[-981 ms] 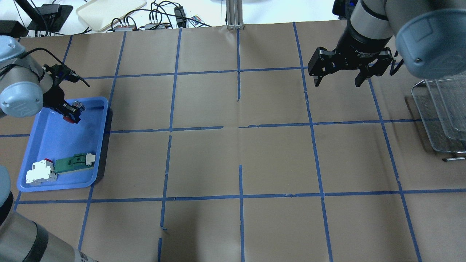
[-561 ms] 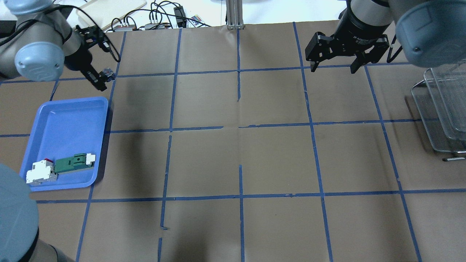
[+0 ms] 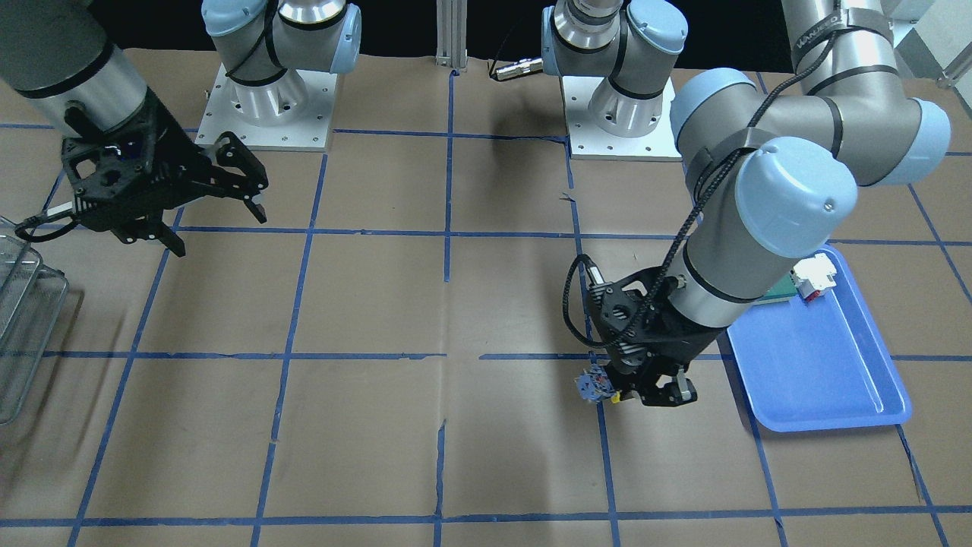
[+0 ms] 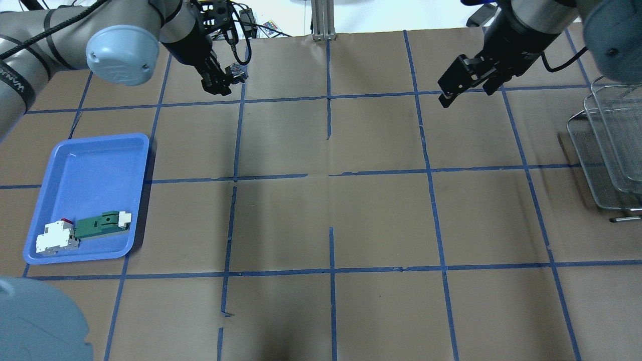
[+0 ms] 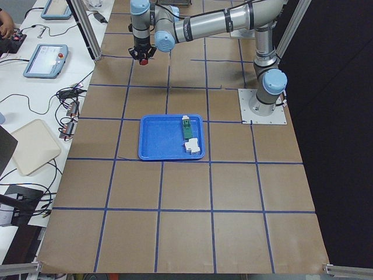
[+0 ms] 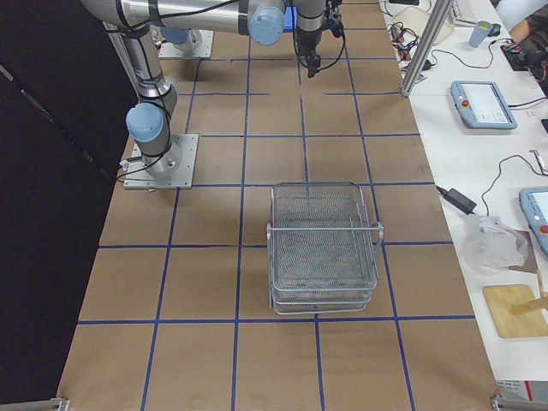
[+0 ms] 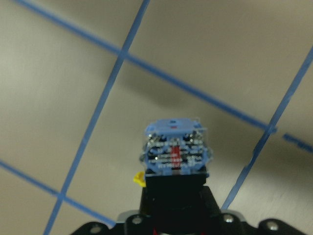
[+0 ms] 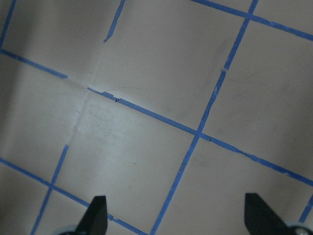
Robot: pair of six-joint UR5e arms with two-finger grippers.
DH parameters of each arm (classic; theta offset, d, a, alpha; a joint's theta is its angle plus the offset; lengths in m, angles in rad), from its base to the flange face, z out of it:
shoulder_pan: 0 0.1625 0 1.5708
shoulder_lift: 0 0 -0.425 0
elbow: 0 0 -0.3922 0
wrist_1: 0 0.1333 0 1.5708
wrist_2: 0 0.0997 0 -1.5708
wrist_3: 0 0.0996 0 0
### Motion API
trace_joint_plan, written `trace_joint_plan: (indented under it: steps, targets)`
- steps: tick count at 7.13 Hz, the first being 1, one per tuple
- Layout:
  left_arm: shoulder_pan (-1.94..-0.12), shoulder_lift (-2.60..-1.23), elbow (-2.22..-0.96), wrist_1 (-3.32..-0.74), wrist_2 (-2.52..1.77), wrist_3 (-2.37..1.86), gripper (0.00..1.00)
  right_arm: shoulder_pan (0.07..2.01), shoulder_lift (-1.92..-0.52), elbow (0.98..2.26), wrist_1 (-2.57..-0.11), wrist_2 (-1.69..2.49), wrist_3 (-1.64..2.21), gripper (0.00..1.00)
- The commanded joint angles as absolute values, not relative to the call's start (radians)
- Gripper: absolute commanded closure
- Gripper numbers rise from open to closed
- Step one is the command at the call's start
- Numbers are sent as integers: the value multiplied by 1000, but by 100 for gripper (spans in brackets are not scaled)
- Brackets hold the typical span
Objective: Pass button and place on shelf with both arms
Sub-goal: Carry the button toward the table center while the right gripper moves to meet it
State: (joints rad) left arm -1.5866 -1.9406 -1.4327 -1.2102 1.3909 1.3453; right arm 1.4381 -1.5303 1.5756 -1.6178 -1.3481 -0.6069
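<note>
Left gripper [image 4: 219, 85] grasps button [image 4: 237, 74] at its cap end. Likely light, rigid, slick; released right gripper [image 3: 220, 232] should take the exposed base.

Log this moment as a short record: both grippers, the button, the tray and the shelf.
left gripper: shut on the button, held above the table, outside the blue tray
button: clear bluish base sticks out past the gripper
right gripper: open, empty, well apart from the left gripper
blue tray: holds the green-and-white part and the white-and-red block
shelf: at the table's end nearest the right gripper, no button in it
handover: not yet done
</note>
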Motion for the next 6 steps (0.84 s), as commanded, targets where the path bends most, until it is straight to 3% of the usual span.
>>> trace_joint_plan:
  steps: [1, 5, 6]
  targets:
    - [-1624, -1944, -1414, -1180, 1214, 1537, 100, 1353, -1566, 1577, -1520, -1251, -1035, 0]
    - [-1772, -1957, -1416, -1066, 1017, 1554, 100, 1368, -1577, 1646, -1574, -965, -1490, 0]
    - [-1795, -1953, -1416, -1057, 976, 1575, 100, 1370, -1577, 1681, -1698, -922, -1496, 0]
